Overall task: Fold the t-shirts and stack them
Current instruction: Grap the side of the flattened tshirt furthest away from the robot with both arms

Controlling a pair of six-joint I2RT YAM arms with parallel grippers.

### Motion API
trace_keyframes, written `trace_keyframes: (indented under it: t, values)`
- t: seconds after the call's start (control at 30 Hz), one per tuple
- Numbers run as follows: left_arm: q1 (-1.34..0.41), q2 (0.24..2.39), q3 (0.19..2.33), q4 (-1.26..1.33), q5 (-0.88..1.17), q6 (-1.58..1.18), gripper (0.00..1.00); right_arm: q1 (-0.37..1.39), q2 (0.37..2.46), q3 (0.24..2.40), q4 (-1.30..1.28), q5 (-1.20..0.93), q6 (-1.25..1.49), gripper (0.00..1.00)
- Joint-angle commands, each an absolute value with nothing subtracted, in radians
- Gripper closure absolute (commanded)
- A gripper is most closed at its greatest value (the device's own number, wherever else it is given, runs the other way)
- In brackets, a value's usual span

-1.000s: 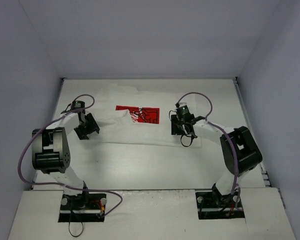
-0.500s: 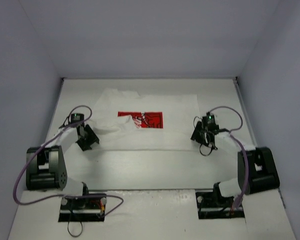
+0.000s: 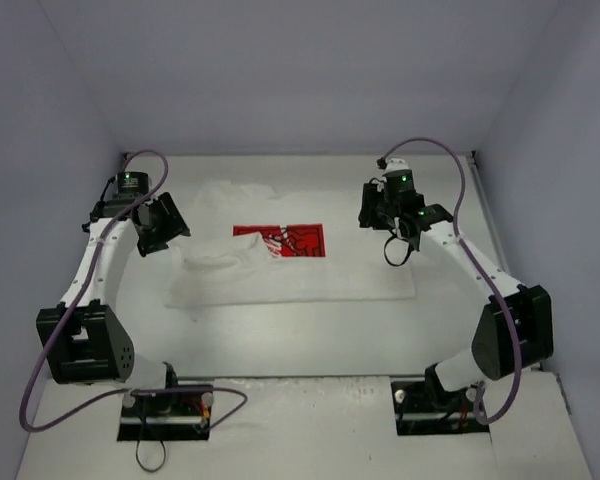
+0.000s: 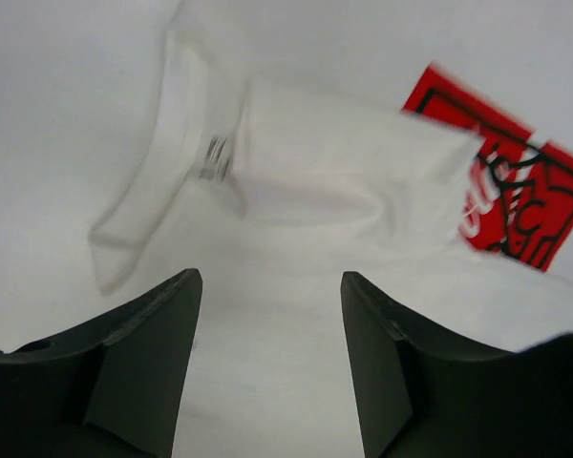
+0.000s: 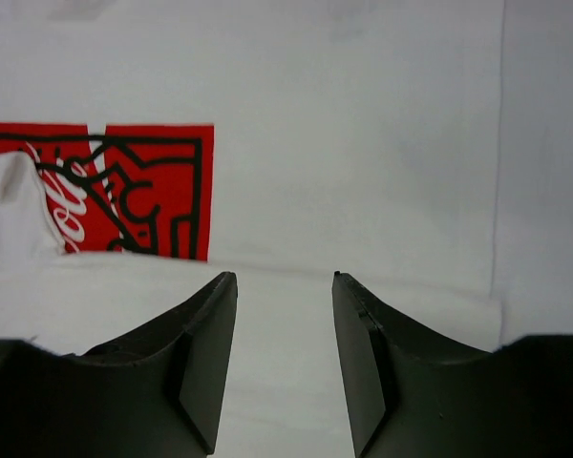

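— While both arms hang over the table (image 3: 310, 340), where does the t-shirt (image 3: 320, 280) lie from them?
— Take the red print (image 3: 278, 241) as the mark. The t-shirt lies flat around it, its long axis running left to right through the print. The left gripper (image 4: 267, 286) hovers left of the print, over the shirt's left end. The right gripper (image 5: 284, 281) hovers right of the print, a little to the far side.
— Holding anything?
— No. Each one's jaws stand apart with only cloth below, nothing pinched.
— Which arm is nearer the work?
— They sit about equally far from the print. But a loose flap (image 3: 225, 262) lies bunched just left of the print, its edge covering the print's left end, with a hemmed band (image 4: 172, 124) beside it. That is under the left gripper, so I judge the left arm has the shorter reach.
— And right of the print?
— A smooth folded edge with a square corner, lying neat.
— Surface and room?
— A plain white table, hard to tell from the cloth. Pale walls (image 3: 300, 80) close in on three sides, and open tabletop shows on the near side of the print.
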State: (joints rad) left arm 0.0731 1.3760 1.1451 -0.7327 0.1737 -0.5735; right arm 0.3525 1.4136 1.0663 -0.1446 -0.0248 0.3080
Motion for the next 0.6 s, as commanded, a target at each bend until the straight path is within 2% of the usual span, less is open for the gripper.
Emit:
trace_keyframes:
  t: [0.0, 0.07, 0.3, 0.57]
  values:
    - [0.074, 1.643, 1.43, -0.718, 0.239, -0.406, 0.44, 0.281, 1.587, 1.247, -0.138, -0.091, 0.073, 0.58]
    - [0.074, 1.768, 1.593, -0.716, 0.287, -0.36, 0.44, 0.256, 1.677, 1.345, -0.138, -0.12, -0.028, 0.59]
    - [0.072, 2.101, 1.937, -0.704, 0.341, -0.213, 0.44, 0.171, 1.91, 1.554, -0.137, -0.227, -0.245, 0.59]
    - [0.071, 2.253, 2.09, -0.704, 0.3, -0.182, 0.44, 0.103, 2.058, 1.715, -0.138, -0.264, -0.312, 0.58]
